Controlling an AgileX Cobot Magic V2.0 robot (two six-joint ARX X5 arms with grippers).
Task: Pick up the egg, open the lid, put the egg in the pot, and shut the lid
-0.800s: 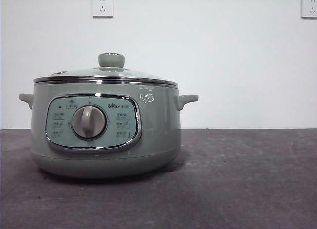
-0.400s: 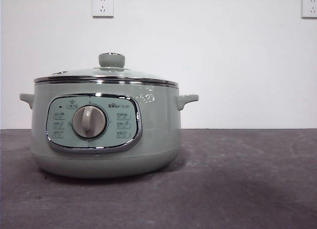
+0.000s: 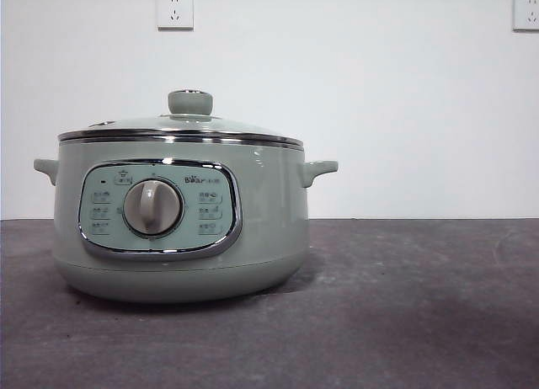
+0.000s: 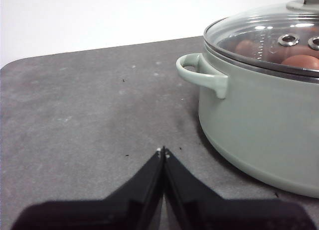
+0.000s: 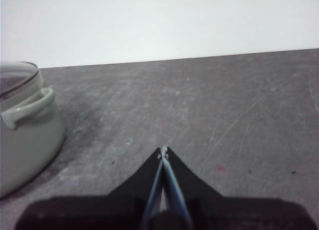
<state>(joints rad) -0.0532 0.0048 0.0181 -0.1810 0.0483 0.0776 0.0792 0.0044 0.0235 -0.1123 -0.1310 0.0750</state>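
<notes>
The pale green pot [image 3: 177, 221] stands on the dark table, left of centre in the front view, with the glass lid [image 3: 181, 124] closed on it and its green knob [image 3: 189, 102] on top. In the left wrist view the pot [image 4: 259, 120] shows with reddish-brown eggs [image 4: 301, 62] visible through the lid [image 4: 269, 38]. My left gripper [image 4: 163, 151] is shut and empty, low over the table beside the pot's handle [image 4: 202, 76]. My right gripper [image 5: 163, 151] is shut and empty, over bare table, with the pot [image 5: 25, 130] off to one side.
The dark grey table [image 3: 404, 305] runs out to a white wall with two power sockets [image 3: 174, 10]. No arm shows in the front view.
</notes>
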